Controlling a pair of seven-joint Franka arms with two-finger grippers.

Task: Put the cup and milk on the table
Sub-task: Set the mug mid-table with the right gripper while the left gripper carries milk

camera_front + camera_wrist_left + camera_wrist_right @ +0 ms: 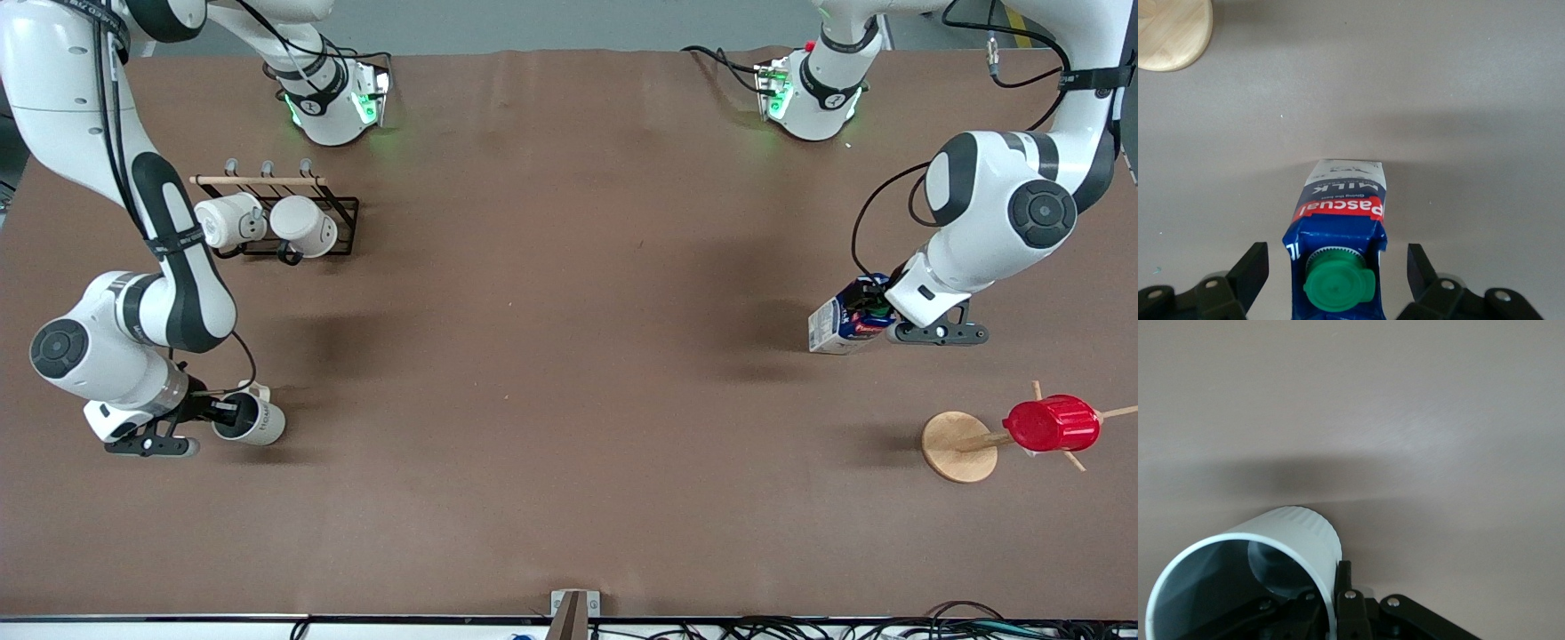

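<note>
The milk is a blue and white carton with a green cap and stands on the brown table toward the left arm's end. My left gripper is open around its top. In the left wrist view both fingers stand apart from the sides of the milk. The cream cup is tilted low over the table at the right arm's end. My right gripper is shut on its rim. In the right wrist view one finger is inside and one outside the wall of the cup.
A black wire rack with two whiter mugs stands toward the right arm's end, farther from the front camera than the cup. A wooden stand with a round base carries a red ribbed cup, nearer the front camera than the milk.
</note>
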